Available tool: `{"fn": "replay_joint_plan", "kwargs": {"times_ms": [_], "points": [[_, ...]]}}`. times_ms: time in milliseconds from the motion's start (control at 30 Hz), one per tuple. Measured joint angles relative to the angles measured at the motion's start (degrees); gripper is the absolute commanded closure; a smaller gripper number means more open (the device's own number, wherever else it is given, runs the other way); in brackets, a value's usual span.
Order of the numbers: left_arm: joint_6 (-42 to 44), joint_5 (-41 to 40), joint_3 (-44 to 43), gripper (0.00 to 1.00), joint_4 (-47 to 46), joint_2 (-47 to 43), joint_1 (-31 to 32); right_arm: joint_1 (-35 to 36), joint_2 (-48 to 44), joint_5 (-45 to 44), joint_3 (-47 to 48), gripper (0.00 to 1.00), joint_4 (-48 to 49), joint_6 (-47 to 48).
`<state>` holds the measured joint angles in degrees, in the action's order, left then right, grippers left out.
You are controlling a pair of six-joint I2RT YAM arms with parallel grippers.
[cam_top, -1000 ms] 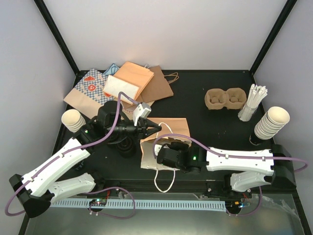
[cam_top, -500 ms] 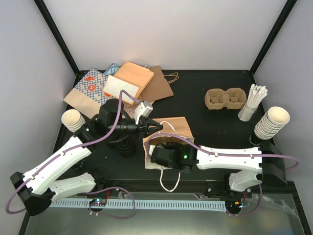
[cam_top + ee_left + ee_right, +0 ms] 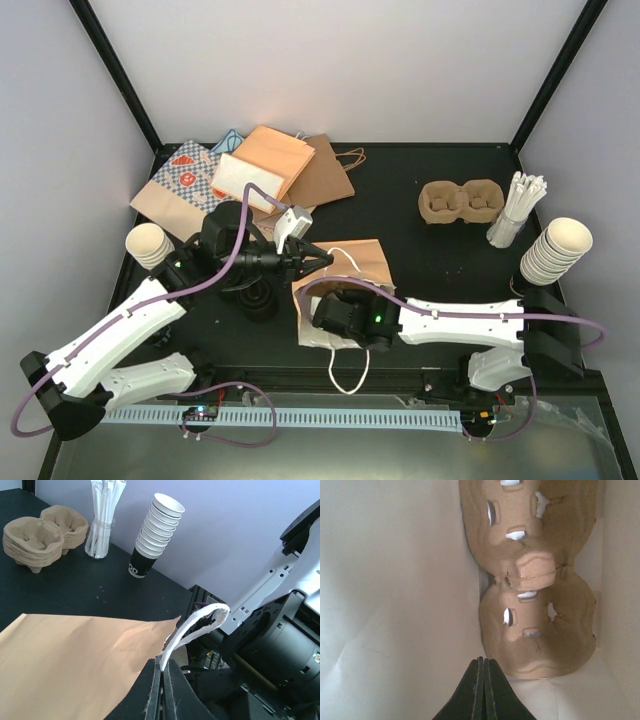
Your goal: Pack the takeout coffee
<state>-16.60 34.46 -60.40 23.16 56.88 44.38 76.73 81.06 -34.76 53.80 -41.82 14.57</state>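
A brown paper bag (image 3: 357,265) with white rope handles stands upright mid-table. My left gripper (image 3: 322,260) is shut on the bag's upper white handle (image 3: 197,625), holding the mouth open; it also shows in the left wrist view (image 3: 162,666). My right gripper (image 3: 322,318) reaches into the bag's mouth. In the right wrist view it (image 3: 484,661) is shut and empty, just in front of a brown pulp two-cup carrier (image 3: 535,580) lying flat inside the bag. No lidded coffee cup is in view.
A stack of pulp carriers (image 3: 460,201), a jar of straws (image 3: 515,212) and a stack of lidless cups (image 3: 555,250) stand at the back right. More lidless cups (image 3: 148,246) are at the left. Flat paper bags (image 3: 250,175) lie at the back left.
My right arm has pushed left, further into the bag's mouth. The bag and its lower handle loop have shifted slightly. My left gripper keeps its hold on the handle.
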Motion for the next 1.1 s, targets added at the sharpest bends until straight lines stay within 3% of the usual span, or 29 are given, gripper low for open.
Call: {"fn": "replay_joint_plan", "kwargs": {"times_ms": [1100], "points": [[0.48, 0.07, -0.33, 0.98, 1.31, -0.28, 0.0, -6.86, 9.68, 0.52, -3.17, 0.99, 13.38, 6.32]]}}
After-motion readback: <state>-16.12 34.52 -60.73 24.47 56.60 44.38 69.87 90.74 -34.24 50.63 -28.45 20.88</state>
